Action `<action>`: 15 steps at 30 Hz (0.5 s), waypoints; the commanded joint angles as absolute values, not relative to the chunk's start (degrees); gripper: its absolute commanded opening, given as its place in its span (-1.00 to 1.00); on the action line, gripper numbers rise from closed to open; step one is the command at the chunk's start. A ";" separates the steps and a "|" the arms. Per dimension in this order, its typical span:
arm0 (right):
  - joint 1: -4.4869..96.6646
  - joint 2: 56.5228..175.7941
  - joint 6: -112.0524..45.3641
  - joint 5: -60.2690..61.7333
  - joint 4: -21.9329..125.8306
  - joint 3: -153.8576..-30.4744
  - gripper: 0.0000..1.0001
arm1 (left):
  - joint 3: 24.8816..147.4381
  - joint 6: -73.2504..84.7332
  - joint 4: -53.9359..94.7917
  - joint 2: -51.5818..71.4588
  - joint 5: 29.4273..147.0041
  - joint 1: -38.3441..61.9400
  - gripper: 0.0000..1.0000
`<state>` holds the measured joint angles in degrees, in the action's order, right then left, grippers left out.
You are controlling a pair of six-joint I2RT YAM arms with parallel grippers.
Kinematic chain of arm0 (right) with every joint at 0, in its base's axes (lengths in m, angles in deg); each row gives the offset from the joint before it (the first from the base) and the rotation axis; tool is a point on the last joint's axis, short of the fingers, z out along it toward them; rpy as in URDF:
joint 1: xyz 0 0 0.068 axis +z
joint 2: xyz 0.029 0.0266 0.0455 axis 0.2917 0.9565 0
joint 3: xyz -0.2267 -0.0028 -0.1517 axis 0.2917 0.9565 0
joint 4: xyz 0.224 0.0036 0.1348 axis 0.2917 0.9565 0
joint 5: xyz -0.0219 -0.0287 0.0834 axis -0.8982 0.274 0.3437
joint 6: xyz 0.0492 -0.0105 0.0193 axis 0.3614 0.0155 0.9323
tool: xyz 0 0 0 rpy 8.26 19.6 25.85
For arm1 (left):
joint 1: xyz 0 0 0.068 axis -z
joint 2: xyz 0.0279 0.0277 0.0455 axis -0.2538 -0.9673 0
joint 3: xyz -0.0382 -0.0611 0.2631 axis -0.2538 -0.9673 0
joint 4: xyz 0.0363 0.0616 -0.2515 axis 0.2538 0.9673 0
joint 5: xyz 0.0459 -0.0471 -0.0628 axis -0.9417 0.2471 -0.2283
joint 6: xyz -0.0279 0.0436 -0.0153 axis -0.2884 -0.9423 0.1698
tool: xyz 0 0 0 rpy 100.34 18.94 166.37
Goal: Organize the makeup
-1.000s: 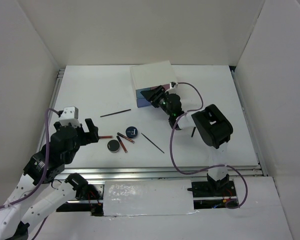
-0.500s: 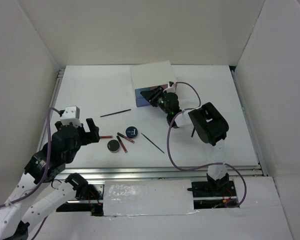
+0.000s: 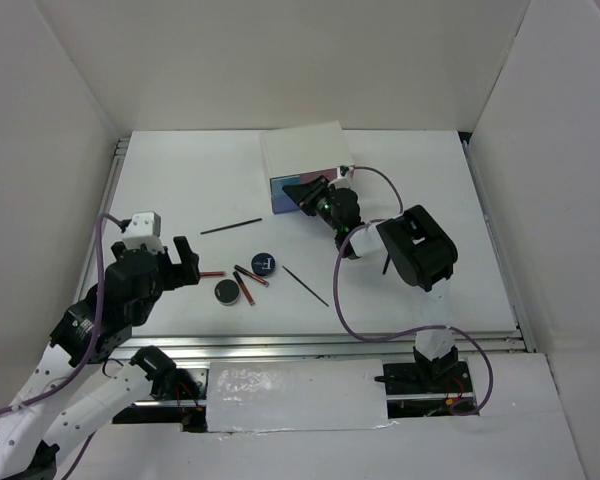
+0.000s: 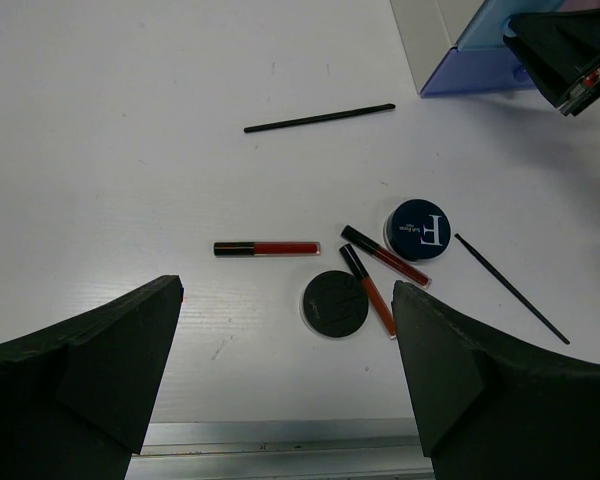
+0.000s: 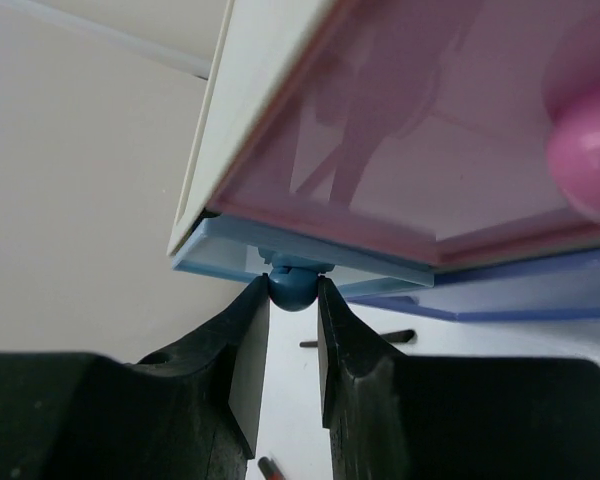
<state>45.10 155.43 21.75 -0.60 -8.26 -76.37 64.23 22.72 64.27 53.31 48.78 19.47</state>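
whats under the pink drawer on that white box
A blue-violet drawer sits directly under the pink drawer, and the light blue drawer beside the pink one has its knob between the jaws of the right gripper. What either drawer holds cannot be seen through the fronts.

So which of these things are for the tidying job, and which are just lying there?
For the job: two round compacts, three red-brown lip gloss tubes, three thin black sticks.
Also for the job: white drawer box; the right claw pinches its blue knob.
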 commanded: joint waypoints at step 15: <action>46.58 142.57 26.55 -0.85 -32.05 -51.79 -0.53 | 64.09 21.50 61.55 52.91 49.10 19.66 0.99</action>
